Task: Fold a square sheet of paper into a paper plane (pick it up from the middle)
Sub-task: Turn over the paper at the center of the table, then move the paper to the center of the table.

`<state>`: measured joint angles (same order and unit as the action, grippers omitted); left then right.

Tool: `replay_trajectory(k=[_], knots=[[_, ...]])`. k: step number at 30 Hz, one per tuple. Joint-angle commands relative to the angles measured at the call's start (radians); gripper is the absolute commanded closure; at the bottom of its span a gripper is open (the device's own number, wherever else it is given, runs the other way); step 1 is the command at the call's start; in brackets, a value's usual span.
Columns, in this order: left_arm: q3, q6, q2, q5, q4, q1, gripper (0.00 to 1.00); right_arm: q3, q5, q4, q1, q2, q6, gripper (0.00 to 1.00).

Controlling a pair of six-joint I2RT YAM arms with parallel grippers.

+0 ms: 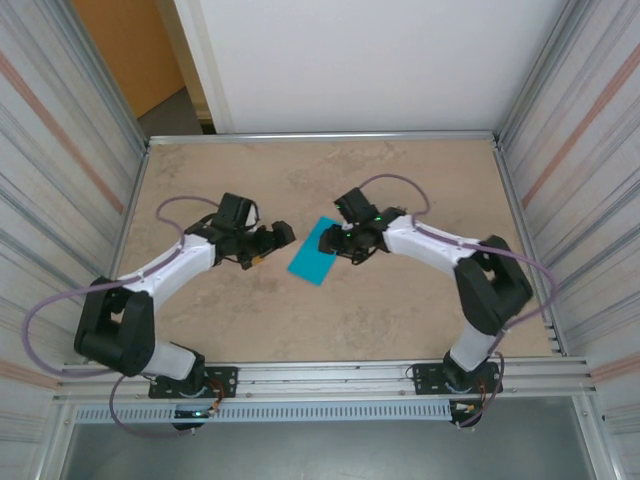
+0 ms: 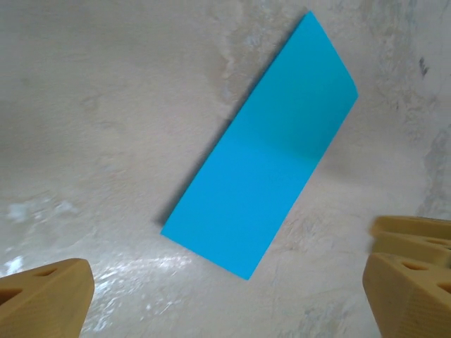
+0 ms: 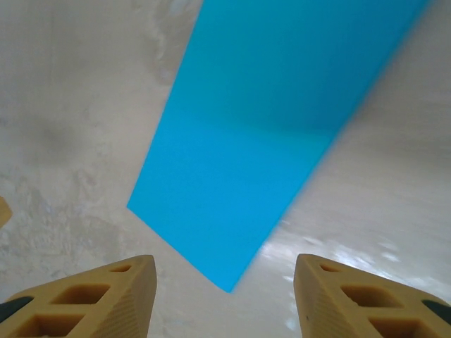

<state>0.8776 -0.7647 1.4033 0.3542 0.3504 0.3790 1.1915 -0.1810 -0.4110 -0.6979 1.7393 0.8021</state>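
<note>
Two arms bent inward; left hand (image 1: 272,245) and right hand (image 1: 340,247) both spread apart, flanking folded blue paper (image 1: 313,251).

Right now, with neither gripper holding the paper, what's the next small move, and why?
Probably lower the right gripper onto the paper: its open fingers flank one corner, nothing grips the paper, and the left gripper hovers open beside it.
</note>
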Motion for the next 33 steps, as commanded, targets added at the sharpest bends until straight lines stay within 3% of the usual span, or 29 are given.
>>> replay_trajectory(k=[1,8,12,18,24,29,33], knots=[[-0.047,0.001,-0.071,0.072,-0.042,-0.050,0.01,0.109,-0.020,0.006,-0.038,0.111,-0.020,0.51],[-0.086,-0.013,-0.094,0.096,-0.025,-0.101,0.01,0.295,-0.003,-0.094,-0.089,0.324,-0.092,0.53],[-0.085,-0.018,-0.076,0.102,-0.022,-0.104,0.01,0.311,-0.026,-0.131,-0.096,0.380,-0.129,0.55],[-0.078,0.003,-0.051,0.138,-0.032,-0.106,0.02,0.234,-0.073,-0.202,-0.109,0.366,-0.244,0.56],[-0.107,-0.012,-0.040,0.223,-0.087,-0.106,0.04,0.087,-0.154,-0.148,-0.109,0.231,-0.320,0.60],[-0.148,-0.054,-0.035,0.274,-0.122,-0.097,0.07,0.103,-0.212,-0.060,-0.049,0.113,-0.133,0.55],[-0.171,-0.067,-0.045,0.253,-0.113,-0.054,0.09,-0.011,-0.122,0.031,-0.002,0.027,0.098,0.58]])
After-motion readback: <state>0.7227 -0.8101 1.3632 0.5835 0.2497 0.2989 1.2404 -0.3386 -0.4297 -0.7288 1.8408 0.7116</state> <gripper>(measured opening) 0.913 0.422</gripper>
